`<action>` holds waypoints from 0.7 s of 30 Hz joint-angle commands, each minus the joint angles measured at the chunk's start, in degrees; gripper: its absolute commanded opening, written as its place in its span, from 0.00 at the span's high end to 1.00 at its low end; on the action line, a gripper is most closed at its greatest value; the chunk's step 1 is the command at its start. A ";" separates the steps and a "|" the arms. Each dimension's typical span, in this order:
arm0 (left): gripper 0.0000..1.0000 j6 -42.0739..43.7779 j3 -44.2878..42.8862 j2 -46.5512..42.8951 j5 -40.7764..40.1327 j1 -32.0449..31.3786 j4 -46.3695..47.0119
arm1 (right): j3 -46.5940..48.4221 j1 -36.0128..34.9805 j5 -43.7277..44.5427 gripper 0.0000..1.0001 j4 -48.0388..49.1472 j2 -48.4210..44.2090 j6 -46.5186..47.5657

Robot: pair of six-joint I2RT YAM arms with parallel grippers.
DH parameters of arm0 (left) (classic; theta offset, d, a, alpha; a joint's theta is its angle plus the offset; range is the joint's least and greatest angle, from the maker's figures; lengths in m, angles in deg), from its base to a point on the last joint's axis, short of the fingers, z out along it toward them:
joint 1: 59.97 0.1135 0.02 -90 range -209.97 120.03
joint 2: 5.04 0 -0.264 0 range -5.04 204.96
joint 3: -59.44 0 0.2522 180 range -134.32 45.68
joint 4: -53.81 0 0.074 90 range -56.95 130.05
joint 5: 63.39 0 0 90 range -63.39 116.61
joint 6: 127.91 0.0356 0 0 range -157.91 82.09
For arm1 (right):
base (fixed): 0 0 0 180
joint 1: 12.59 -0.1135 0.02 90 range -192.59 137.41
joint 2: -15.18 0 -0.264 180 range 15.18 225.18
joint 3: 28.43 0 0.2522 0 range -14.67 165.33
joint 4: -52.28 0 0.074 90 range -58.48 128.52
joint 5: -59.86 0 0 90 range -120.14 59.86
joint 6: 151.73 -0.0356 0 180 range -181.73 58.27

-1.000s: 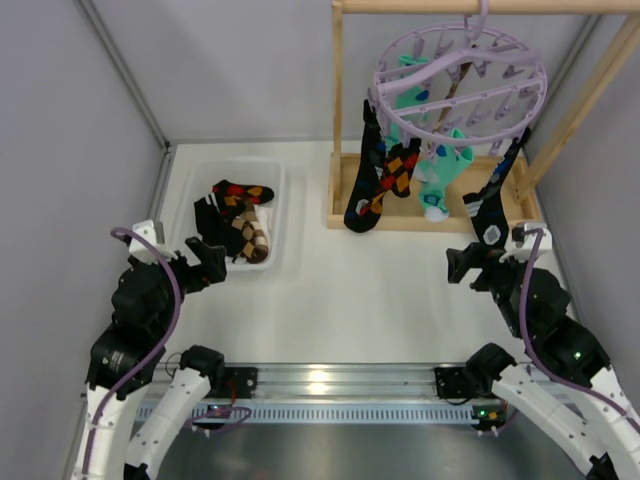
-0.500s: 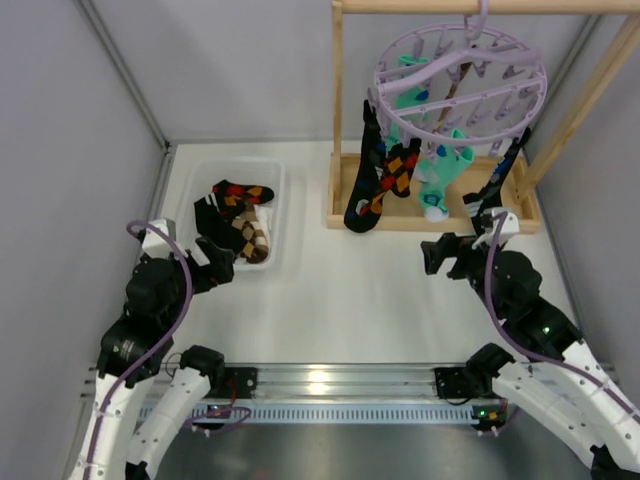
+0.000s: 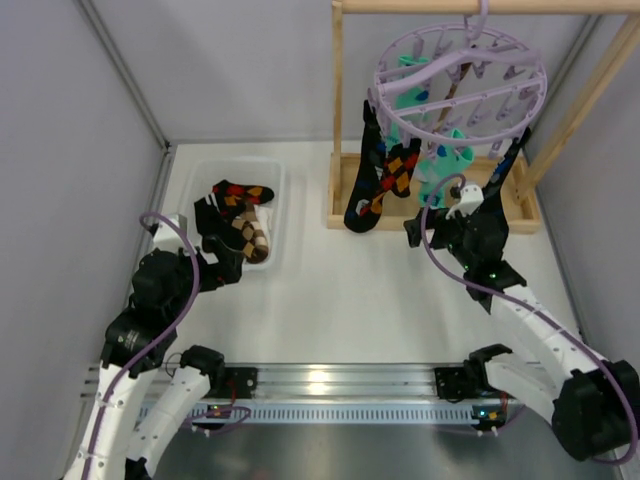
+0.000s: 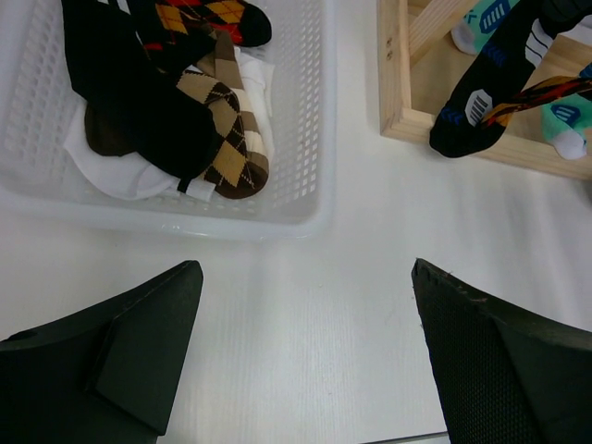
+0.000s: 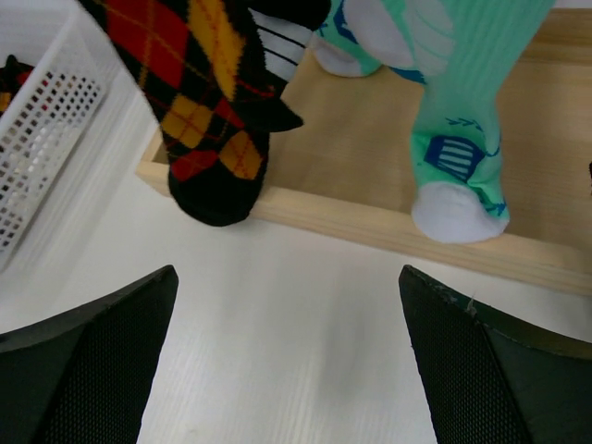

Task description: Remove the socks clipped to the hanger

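Observation:
The pale-purple hanger [image 3: 460, 70] hangs from the wooden rack's top bar. Clipped to it are a black argyle sock [image 3: 385, 185], mint-green socks [image 3: 442, 165] and a dark sock with blue patches [image 3: 503, 170]. My right gripper [image 3: 425, 226] is open and empty, well above the table just in front of the rack base. In the right wrist view the gripper [image 5: 287, 305] faces the argyle sock toe [image 5: 208, 120] and a mint sock [image 5: 462, 120], touching neither. My left gripper [image 3: 228, 255] is open and empty beside the basket, also in the left wrist view [image 4: 305, 287].
A white basket [image 3: 275, 215] at the left holds several removed argyle socks [image 4: 176, 102]. The wooden rack base [image 5: 370, 227] forms a low rim behind the right gripper. Grey walls close both sides. The rack's slanted post [image 3: 585, 100] stands at the right.
My right gripper has moved left and away from me, up to the rack base under the hanging socks. My left gripper has crept a little toward the basket.

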 commanded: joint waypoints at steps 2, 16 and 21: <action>0.01 0.44 0.36 0.16 1.53 -0.21 3.83 | 0.29 4.30 -11.32 0.01 20.11 6.62 5.09; 0.01 0.53 0.71 -1.68 1.45 -0.48 4.10 | 3.90 9.83 -25.30 0.05 49.90 28.96 3.79; 0.01 0.53 0.71 -2.12 1.10 -0.48 4.19 | 5.57 9.92 -32.60 0.06 60.96 35.11 0.20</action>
